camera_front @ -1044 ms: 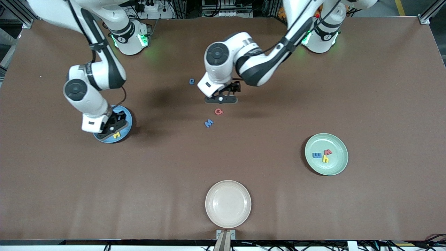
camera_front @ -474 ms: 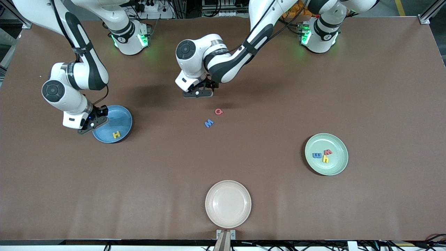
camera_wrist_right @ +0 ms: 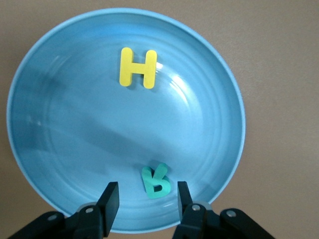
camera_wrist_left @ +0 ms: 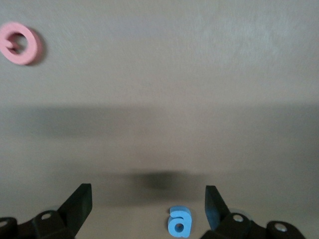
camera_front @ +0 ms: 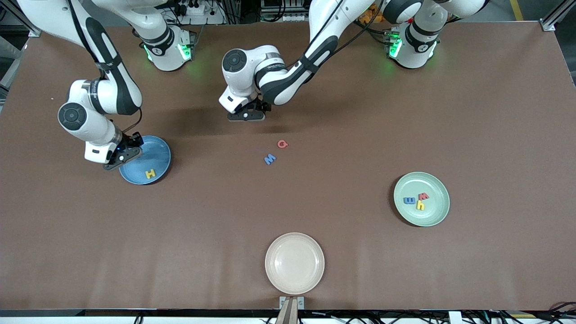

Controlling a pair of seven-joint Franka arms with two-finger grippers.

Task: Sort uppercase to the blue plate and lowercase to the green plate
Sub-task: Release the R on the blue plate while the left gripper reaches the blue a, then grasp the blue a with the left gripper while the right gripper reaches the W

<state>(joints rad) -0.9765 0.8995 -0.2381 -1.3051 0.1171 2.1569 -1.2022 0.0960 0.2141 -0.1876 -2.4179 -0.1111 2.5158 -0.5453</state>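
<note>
Right gripper (camera_front: pixel 118 158) hangs over the blue plate's (camera_front: pixel 157 153) rim on the front view, jaws part-way apart and empty. That plate sits toward the right arm's end of the table, with the yellow H (camera_front: pixel 150 173) in it. Left gripper (camera_front: pixel 245 115) is down low near the table's middle, toward the edge where the bases stand, jaws wide, nothing held. Q (camera_front: pixel 282 144) and M (camera_front: pixel 269 159) lie loose on the bare table, both nearer the front camera than that gripper. Green plate (camera_front: pixel 438 211) toward the left arm's end holds w (camera_front: pixel 423 196), m (camera_front: pixel 409 200) and h (camera_front: pixel 420 205). Cream plate (camera_front: pixel 294 263) at the camera edge is bare. Plenty of open table all round; no letter sits near any edge.

Left wrist view now: fingers (camera_wrist_left: pixel 79 204) spread wide, the small blue letter (camera_wrist_left: pixel 179 222) on the table between them, not touched as far as I can tell. Pink Q (camera_wrist_left: pixel 19 43) is well apart.

Right wrist view: fingers (camera_wrist_right: pixel 110 203) narrowly parted with the green R (camera_wrist_right: pixel 155 181) lying on the plate between them, seemingly let go, close to the rim; H (camera_wrist_right: pixel 138 67) lies well apart from it.

So I'd call it two capitals home, three small letters home; Q, M and the little blue one are left.
</note>
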